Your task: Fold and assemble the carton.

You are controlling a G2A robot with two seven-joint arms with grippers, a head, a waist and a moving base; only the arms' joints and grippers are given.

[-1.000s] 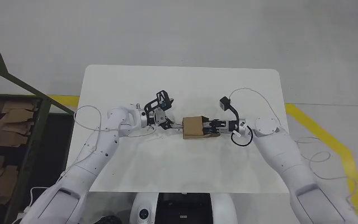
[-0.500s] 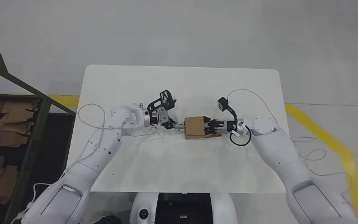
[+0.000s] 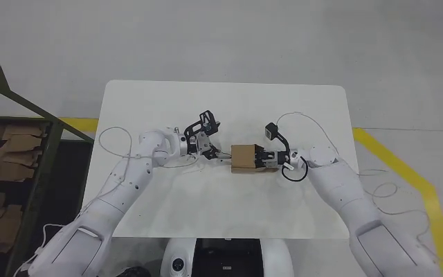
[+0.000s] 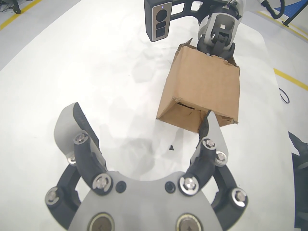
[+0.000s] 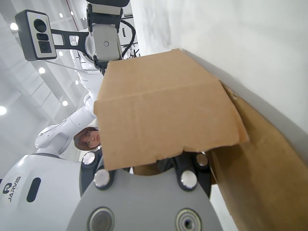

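So the small brown cardboard carton is lying on its side in the middle of the white surface, and its long axis looks to run arm to arm, with a flap end facing each one. The left end effector is spread wide open at the left end, but the box sits off toward one finger, whose tip touches the loose flap. The right end effector is pushed up against the opposite end behind a flap, and its fingers are closed.
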